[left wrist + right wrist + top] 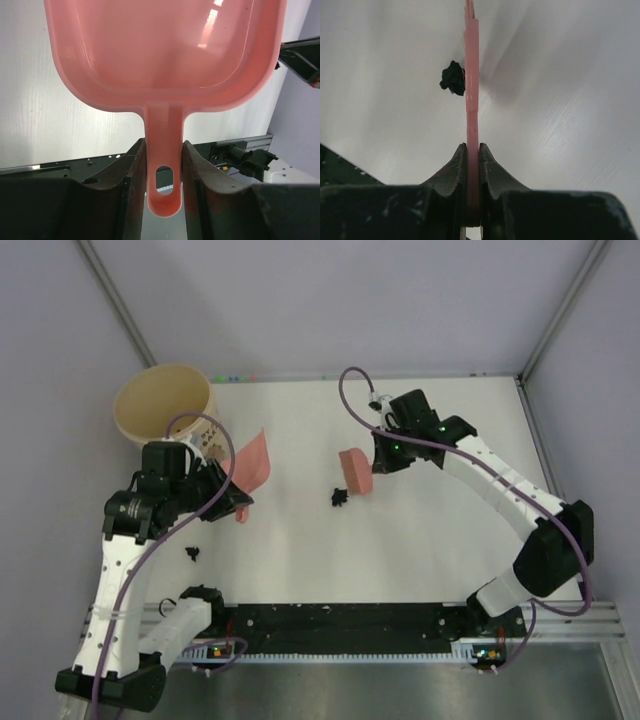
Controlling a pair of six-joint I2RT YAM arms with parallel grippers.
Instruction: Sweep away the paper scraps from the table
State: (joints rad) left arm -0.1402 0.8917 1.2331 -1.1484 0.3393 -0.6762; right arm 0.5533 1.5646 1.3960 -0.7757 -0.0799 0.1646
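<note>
Seen from above, the white table (420, 560) fills the middle of the frame, with a black strip (340, 620) along its lower edge. Two black paper scraps (339, 497) show on it: one lies just left of centre, and a second wad (192, 553) lies at the lower left, near the left arm's base and well apart from the first.

The left gripper (220, 485) sits left of centre, clamped on the handle of a pink dustpan (252, 462). The left wrist view shows the handle pinched between the two dark fingers (132, 175), its rounded end with the hanging hole poking out below them toward the bottom of the frame, and the pan (165, 45) spreading across the top. The pan's mouth points to the upper right in the overhead view. Whether its lip touches the table I cannot tell. A beige round bin (165, 405) stands at the upper left, just behind this gripper.

The right gripper (380, 460) reaches in from the right to a spot just right of centre, closed tight on the handle of a pink brush (355, 472). In the right wrist view the jaws press flat on both sides of the brush's handle, which runs straight up the middle of the frame. The central scrap (453, 78) sits on the left side of the brush, touching it or very nearly so
</note>
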